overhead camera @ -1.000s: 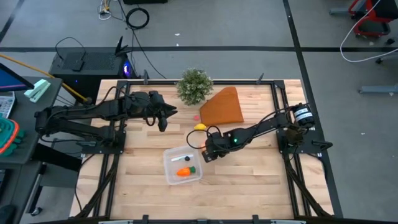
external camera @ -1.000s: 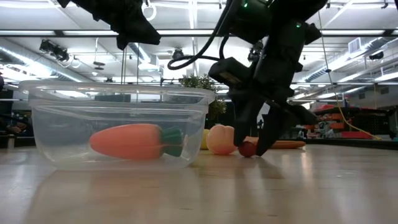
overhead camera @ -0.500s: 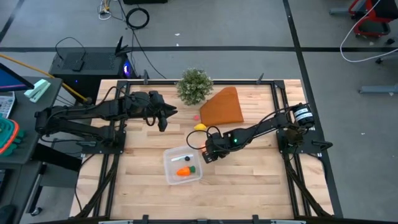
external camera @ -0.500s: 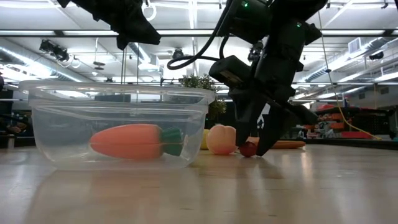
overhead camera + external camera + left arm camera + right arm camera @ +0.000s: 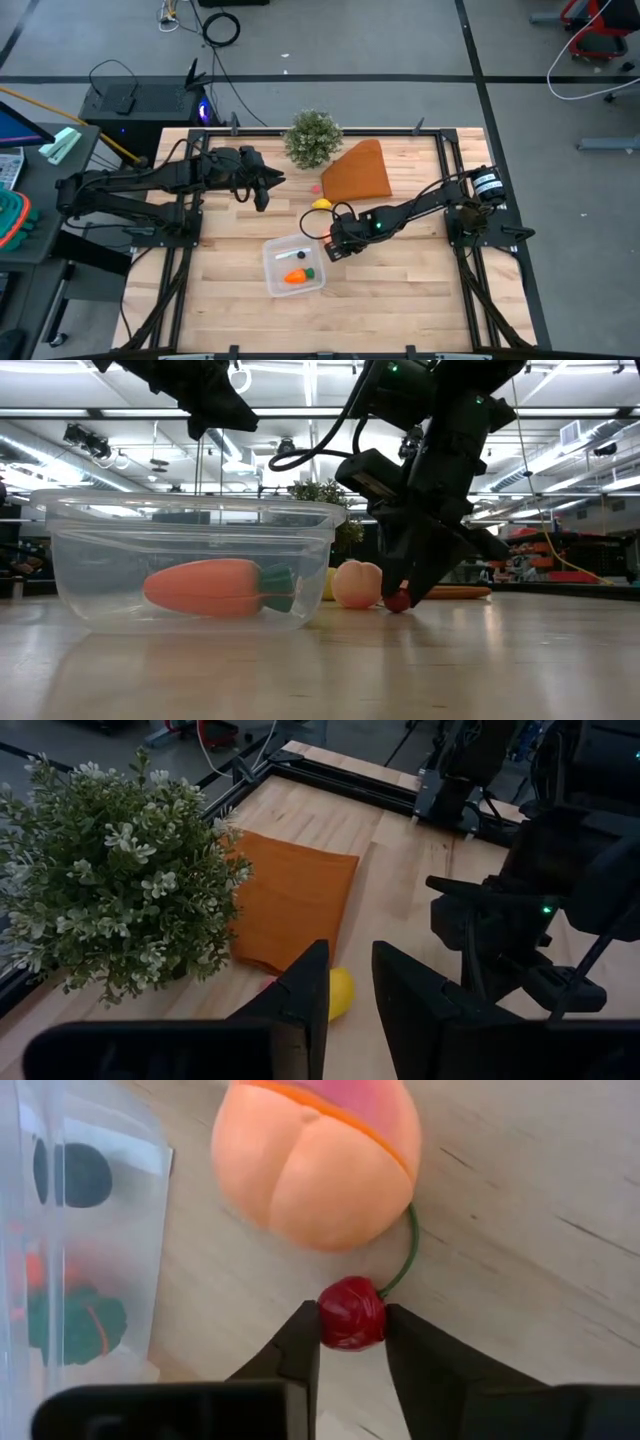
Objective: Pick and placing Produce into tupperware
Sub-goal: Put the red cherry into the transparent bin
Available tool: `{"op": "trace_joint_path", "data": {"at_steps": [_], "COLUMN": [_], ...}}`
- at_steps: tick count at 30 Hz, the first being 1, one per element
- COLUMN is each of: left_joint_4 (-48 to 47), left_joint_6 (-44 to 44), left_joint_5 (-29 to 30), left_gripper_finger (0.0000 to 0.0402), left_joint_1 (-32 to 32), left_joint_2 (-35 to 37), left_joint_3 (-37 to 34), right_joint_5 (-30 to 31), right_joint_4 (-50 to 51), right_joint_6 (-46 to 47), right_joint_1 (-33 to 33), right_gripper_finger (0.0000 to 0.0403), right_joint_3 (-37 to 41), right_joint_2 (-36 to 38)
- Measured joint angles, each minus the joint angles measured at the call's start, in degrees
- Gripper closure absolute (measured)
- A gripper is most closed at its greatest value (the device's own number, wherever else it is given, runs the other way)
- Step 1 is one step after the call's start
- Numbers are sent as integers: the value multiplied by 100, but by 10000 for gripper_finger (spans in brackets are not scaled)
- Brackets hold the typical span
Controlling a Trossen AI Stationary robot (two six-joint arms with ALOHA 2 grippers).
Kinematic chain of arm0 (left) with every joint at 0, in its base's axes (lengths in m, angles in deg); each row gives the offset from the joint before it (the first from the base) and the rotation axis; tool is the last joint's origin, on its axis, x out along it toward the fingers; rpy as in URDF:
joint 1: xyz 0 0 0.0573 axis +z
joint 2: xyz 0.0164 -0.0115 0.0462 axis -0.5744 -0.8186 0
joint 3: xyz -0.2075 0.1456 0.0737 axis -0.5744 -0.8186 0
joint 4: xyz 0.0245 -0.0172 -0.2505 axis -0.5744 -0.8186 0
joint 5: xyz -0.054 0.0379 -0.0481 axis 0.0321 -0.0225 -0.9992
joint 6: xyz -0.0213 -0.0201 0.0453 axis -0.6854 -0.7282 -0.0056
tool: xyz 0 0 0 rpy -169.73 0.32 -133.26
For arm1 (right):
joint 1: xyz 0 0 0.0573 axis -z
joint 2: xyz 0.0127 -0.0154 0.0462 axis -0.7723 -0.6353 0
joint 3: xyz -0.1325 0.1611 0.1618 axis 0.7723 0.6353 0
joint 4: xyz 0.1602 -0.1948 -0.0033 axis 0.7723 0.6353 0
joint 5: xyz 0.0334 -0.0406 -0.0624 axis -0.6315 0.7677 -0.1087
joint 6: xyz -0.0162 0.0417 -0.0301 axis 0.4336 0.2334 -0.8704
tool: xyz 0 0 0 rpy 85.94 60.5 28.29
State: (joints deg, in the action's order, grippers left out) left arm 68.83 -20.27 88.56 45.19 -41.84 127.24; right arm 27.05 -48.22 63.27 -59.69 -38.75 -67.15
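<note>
A small red cherry (image 5: pixel 351 1312) with a green stem lies on the surface (image 5: pixel 400 270) just beside the peach (image 5: pixel 316 1160), near the tupperware (image 5: pixel 293 266), and the right gripper's (image 5: pixel 351 1342) fingers are clamped on it from both sides. Inside the tupperware lie the carrot (image 5: pixel 215 587) and a dark bit (image 5: pixel 70 1174), while the lemon (image 5: pixel 340 992) sits on the surface by the orange wedge (image 5: pixel 357 171) and the plant (image 5: pixel 313 137). The left gripper (image 5: pixel 349 1010) hangs above the surface near the plant, fingers slightly apart and holding nothing.
</note>
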Motion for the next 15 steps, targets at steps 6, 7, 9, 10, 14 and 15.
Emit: {"op": "trace_joint_path", "data": {"at_steps": [6, 7, 9, 10, 14, 15], "left_joint_4": [0, 0, 0, 0, -14, -14], "left_joint_6": [0, 0, 0, 0, 0, 0], "left_joint_5": [1, 1, 1, 1, 1, 1], "left_gripper_finger": [311, 311, 312, 314, 317, 316], "left_joint_1": [0, 0, 0, 0, 0, 0], "left_joint_2": [0, 0, 0, 0, 0, 0], "left_joint_3": [0, 0, 0, 0, 0, 0], "right_joint_5": [-56, -108, -153, -173, -188, -182], "right_joint_4": [4, 14, -2, 18, 41, 34], "right_joint_6": [4, 6, 34, 49, 91, 92], "right_joint_1": [0, 0, -5, -7, -17, -17], "right_gripper_finger": [338, 338, 339, 339, 339, 339], "right_joint_3": [0, 0, 0, 0, 0, 0], "right_joint_2": [6, 18, 31, 55, 277, 356]}}
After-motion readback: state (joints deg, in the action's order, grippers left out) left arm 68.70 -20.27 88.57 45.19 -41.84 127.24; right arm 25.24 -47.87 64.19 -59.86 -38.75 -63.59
